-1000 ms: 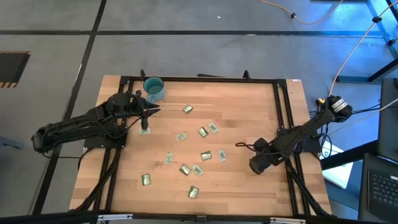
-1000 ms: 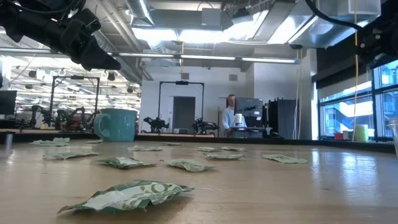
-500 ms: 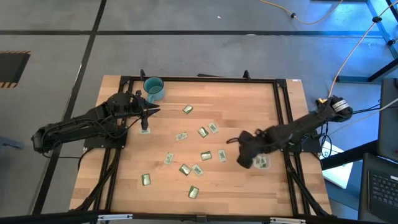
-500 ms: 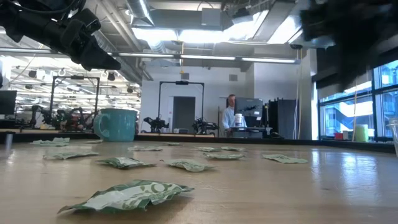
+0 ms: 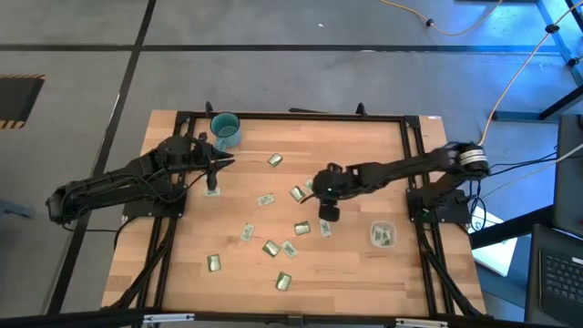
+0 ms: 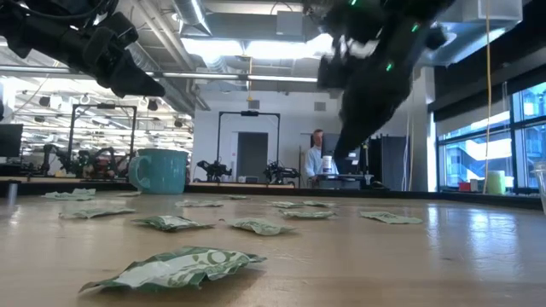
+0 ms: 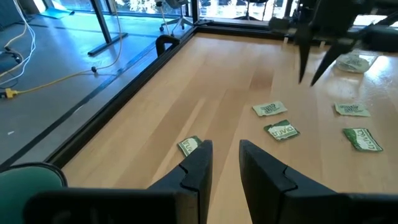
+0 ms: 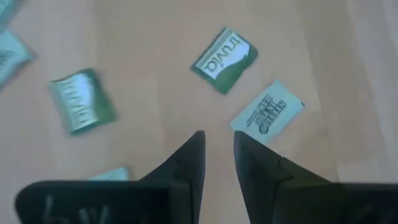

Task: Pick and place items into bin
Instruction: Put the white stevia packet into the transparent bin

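Note:
Several small foil packets (image 5: 271,248) lie flat and scattered over the middle of the wooden table. The bin (image 5: 383,235), a clear cup with packets in it, stands near the right edge. My right gripper (image 5: 326,213) hangs over the table's middle, pointing steeply down, open, with nothing between its fingers. Below it the right wrist view shows a green packet (image 8: 224,59) and a pale packet (image 8: 267,115). My left gripper (image 5: 221,164) waits at the far left, raised and open, above one packet (image 7: 189,146).
A teal mug (image 5: 225,129) stands at the far left corner, close to my left gripper. A black frame (image 5: 414,155) runs along the table's edges. Bare wood lies between the packets and the bin, and along the near edge.
My right gripper has swung from over the bin at the right edge toward the table's middle, a little toward the far edge. It has rolled and tipped downward on the way. The bin, hidden under it a second ago, now stands uncovered.

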`<control>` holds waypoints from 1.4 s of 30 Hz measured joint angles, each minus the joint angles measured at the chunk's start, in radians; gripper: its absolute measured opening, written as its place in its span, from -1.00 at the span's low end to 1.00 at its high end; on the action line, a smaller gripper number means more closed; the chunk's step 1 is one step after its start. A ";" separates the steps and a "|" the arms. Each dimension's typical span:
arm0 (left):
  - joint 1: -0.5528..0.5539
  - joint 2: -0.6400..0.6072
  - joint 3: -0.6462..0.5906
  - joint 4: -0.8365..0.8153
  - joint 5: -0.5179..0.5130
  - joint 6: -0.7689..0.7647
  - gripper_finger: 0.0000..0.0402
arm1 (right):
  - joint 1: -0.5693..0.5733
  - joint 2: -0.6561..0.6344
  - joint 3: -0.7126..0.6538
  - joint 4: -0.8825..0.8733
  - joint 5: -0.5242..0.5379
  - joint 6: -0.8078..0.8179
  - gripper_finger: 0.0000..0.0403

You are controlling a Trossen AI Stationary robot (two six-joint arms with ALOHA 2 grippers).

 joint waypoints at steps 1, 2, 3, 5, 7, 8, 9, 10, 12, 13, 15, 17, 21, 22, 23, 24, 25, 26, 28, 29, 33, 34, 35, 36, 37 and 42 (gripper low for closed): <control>0.000 0.000 0.000 -0.004 0.000 0.000 -0.63 | -0.011 0.023 0.000 0.011 -0.002 -0.017 -0.56; 0.000 0.000 0.000 -0.005 0.000 0.000 -0.63 | -0.020 0.046 0.000 0.016 -0.002 -0.033 -0.56; 0.000 0.000 0.000 -0.005 0.000 0.000 -0.63 | -0.029 0.066 0.000 0.022 -0.002 -0.042 -0.56; 0.000 0.000 0.000 -0.005 0.000 0.000 -0.63 | -0.045 0.101 0.000 0.026 -0.002 -0.057 -0.56; 0.000 0.000 0.000 -0.005 0.000 0.000 -0.63 | -0.059 0.125 0.000 0.042 -0.002 -0.061 -0.56; 0.000 0.000 0.000 -0.006 0.000 0.000 -0.63 | -0.065 0.133 0.000 0.052 -0.002 -0.061 -0.56; 0.000 0.000 0.000 -0.008 0.000 0.000 -0.63 | -0.072 0.138 0.000 0.060 -0.002 -0.063 -0.56; 0.000 0.000 0.000 -0.011 0.000 0.000 -0.63 | -0.077 0.140 0.000 0.064 -0.002 -0.067 -0.56; 0.000 0.000 0.000 -0.017 0.000 0.000 -0.63 | -0.087 0.140 0.000 0.063 -0.002 -0.075 -0.56; 0.000 0.000 0.000 -0.018 0.000 0.000 -0.63 | -0.092 0.140 0.000 0.061 -0.003 -0.077 -0.56; 0.000 0.000 0.000 -0.021 0.000 0.000 -0.63 | -0.104 0.140 0.000 0.058 -0.029 -0.078 -0.56; 0.000 0.000 0.000 -0.022 0.000 0.000 -0.63 | -0.115 0.140 0.000 0.059 -0.064 -0.067 -0.56; 0.000 0.000 0.000 -0.022 0.000 0.000 -0.63 | -0.126 0.150 0.000 0.057 -0.070 -0.066 -0.56; 0.000 0.000 0.000 -0.022 0.000 0.000 -0.63 | -0.127 0.157 0.000 0.068 -0.071 -0.073 -0.56; 0.000 0.000 0.000 -0.023 0.000 0.000 -0.63 | -0.128 0.163 0.001 0.072 -0.071 -0.079 -0.56; 0.000 0.000 0.000 -0.024 0.000 0.000 -0.63 | -0.129 0.168 0.000 0.063 -0.071 -0.079 -0.56; 0.000 0.000 0.000 -0.024 0.000 0.000 -0.63 | -0.129 0.176 0.001 0.066 -0.071 -0.080 -0.56; 0.000 0.000 0.000 -0.024 0.000 0.000 -0.63 | -0.129 0.183 0.003 0.074 -0.071 -0.079 -0.56; 0.000 0.000 0.000 -0.027 -0.001 0.000 -0.63 | -0.129 0.199 0.005 0.072 -0.069 -0.065 -0.56; 0.000 0.002 0.000 -0.026 -0.001 0.000 -0.63 | -0.129 0.206 0.005 0.068 -0.068 -0.059 -0.56; 0.000 0.006 0.000 -0.026 -0.025 0.000 -0.63 | -0.129 0.217 0.008 0.048 -0.067 -0.033 -0.65; 0.000 0.006 0.000 -0.027 -0.029 0.000 -0.63 | -0.129 0.217 0.008 0.045 -0.067 -0.028 -0.69; 0.000 0.006 0.000 -0.028 -0.032 0.000 -0.63 | -0.129 0.217 0.008 0.042 -0.067 -0.026 -0.74; 0.000 0.006 0.000 -0.027 -0.033 0.000 -0.63 | -0.129 0.215 0.008 0.037 -0.067 -0.026 -0.79; 0.000 0.006 0.000 -0.027 -0.033 0.000 -0.63 | -0.129 0.213 0.007 0.033 -0.067 -0.028 -0.84; 0.000 0.006 0.000 -0.027 -0.033 0.000 -0.63 | -0.128 0.186 0.026 -0.022 -0.074 -0.026 -0.96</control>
